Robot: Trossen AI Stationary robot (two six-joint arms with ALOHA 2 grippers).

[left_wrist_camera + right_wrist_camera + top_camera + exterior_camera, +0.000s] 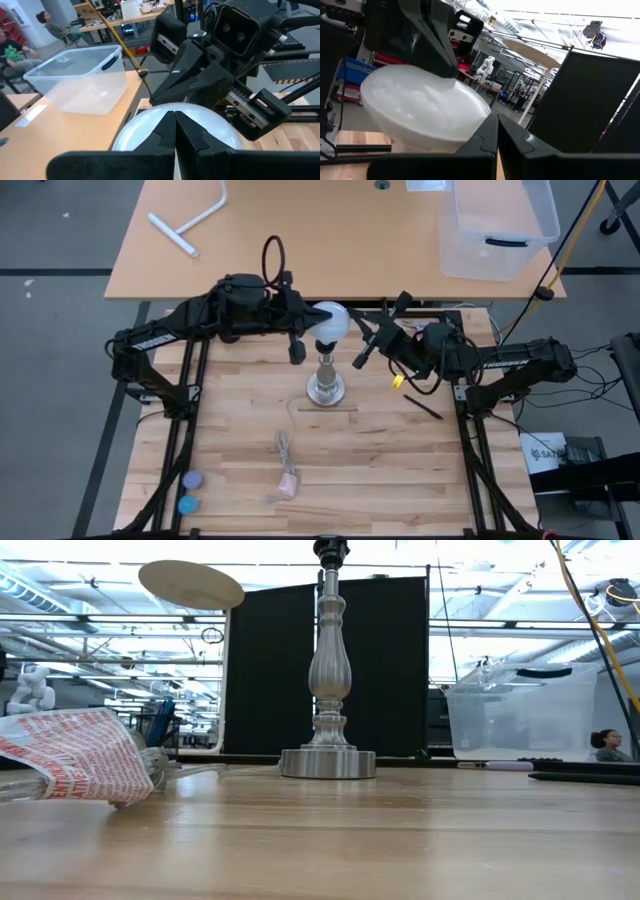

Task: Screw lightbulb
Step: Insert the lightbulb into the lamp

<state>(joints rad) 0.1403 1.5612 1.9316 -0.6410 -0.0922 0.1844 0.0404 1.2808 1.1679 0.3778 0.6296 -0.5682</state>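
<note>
Left hand [297, 332] clenched, fingertips pressed together and resting against the white globe of the lightbulb [331, 322] — not wrapped around it. Lightbulb sitting on top of the metal lamp post [326, 372], near the middle of the wooden surface [240, 420], seemingly at the socket. Right hand [366, 343] clenched too, tips just at the globe's other side, grasping nothing.

Step in hand, by judgement: seating or turning the bulb in the socket. Next move calls for a released hand re-closed around the globe, then a steady twist without tilting the post.

High view showing both arms flanking the bulb. Low view showing only the post's shaft and round base, bulb cut off above. Wrist views showing shut fingertips against frosted glass — plus a clear plastic bin [80, 75] beyond.
</note>
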